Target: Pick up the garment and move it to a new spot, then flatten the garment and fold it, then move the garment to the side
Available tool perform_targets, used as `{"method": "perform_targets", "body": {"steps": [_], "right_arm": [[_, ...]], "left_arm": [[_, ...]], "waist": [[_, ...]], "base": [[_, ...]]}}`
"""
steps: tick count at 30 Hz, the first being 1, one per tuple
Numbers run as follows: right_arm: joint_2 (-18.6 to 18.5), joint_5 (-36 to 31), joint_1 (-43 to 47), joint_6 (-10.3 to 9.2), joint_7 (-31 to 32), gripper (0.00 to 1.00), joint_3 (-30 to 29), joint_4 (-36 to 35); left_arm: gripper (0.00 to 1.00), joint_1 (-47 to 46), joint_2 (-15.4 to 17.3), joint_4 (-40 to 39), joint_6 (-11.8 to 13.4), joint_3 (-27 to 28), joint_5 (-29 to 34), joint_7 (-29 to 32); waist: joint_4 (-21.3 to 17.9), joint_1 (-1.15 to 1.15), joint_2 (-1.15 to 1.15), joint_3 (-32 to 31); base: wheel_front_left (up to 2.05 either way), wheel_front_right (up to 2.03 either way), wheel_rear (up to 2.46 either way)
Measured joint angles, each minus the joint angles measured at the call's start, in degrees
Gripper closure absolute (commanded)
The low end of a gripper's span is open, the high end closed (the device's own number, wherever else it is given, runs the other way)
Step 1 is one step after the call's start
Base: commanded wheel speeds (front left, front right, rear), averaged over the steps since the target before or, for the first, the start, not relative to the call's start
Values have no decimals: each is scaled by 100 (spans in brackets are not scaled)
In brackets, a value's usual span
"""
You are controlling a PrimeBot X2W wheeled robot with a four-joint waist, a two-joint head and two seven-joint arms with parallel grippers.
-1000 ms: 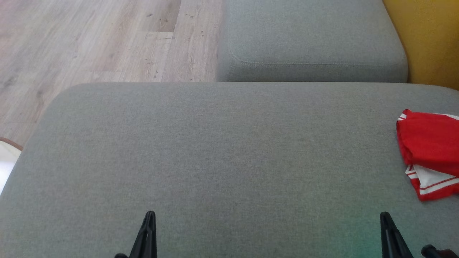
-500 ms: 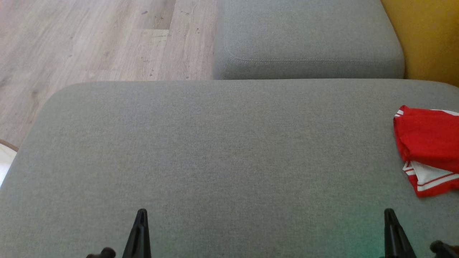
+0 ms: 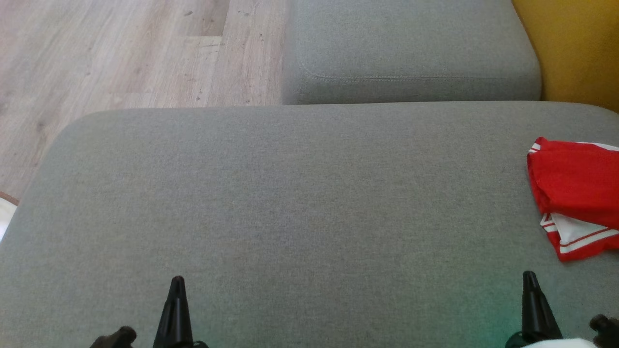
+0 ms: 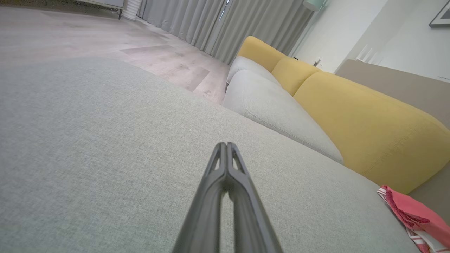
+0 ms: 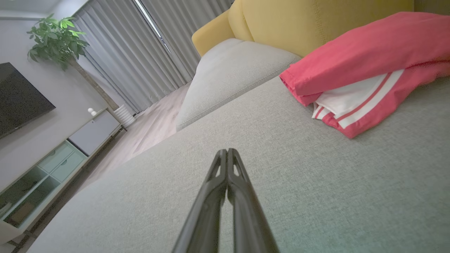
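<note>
garment (image 3: 575,193) folded, red-and-white, at right edge of grey cushion (image 3: 300,203) | left tool (image 3: 177,282), right tool (image 3: 530,276) pinched shut, empty, at cushion's near edge | probably light, limp, unfolds easily; grab both layers at striped hem

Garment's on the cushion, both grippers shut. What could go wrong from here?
The red garment lies at the right end of the grey cushion, partly out of the head view, so its far side cannot be checked there.
Its fold looks loose: a white striped layer sticks out below the red one and may spread if nudged.
The shut right gripper is nearest; a swing rightward could snag it.
</note>
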Motion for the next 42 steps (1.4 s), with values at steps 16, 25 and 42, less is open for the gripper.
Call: {"method": "perform_targets", "body": {"steps": [16,25,42], "right_arm": [[-5,1080,-330,0,252,100,-33,97],[-8,1693,-436,0,378,100,-66,191],[-13,2749,-781,0,626,100,-142,285]], "left_arm": [[100,-229,24,121,-99,186,-1095,247],[100,-378,38,198,-152,338,-1706,394],[100,-553,43,331,-250,532,-2782,641]], "waist": [[-88,0,0,67],[-138,0,0,104],[-225,0,0,171]], "base": [[0,0,0],[0,0,0],[0,0,0]]}}
